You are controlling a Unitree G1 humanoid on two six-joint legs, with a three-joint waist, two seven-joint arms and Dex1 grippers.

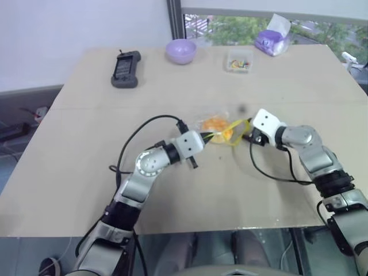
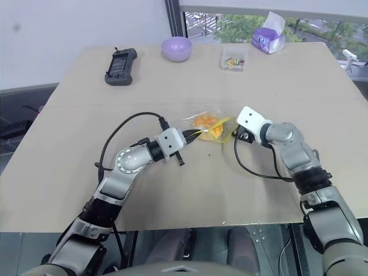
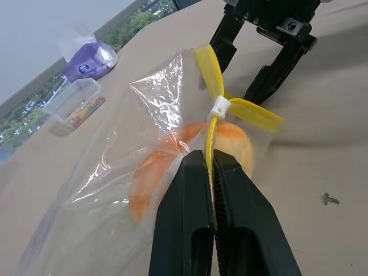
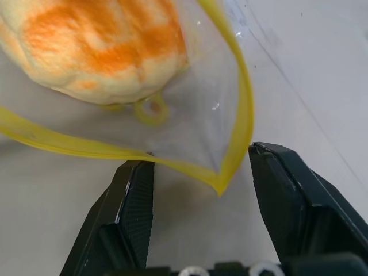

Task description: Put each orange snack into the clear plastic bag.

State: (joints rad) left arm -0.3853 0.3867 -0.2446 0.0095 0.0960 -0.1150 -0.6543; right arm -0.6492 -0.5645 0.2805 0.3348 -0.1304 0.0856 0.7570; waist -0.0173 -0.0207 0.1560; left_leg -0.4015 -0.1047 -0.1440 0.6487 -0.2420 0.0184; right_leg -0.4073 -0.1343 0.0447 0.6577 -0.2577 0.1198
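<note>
A wide, pale tan wooden bench (image 1: 172, 190) stands against a plain white wall (image 1: 69, 34); behind its far edge, a window (image 1: 241, 26) shows green trees in daylight.

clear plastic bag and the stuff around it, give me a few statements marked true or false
1. The orange snack is inside the clear plastic bag. True.
2. The left gripper is open and empty. False: it is shut on the bag's yellow seal strip.
3. The right gripper is open, with a corner of the bag's mouth between its fingers. True.
4. The purple bowl sits beside the bag in the middle of the table. False: it stands at the far edge, next to the black handheld device.
5. The small clear box lies inside the bag. False: it rests on the table near the far edge.
</note>
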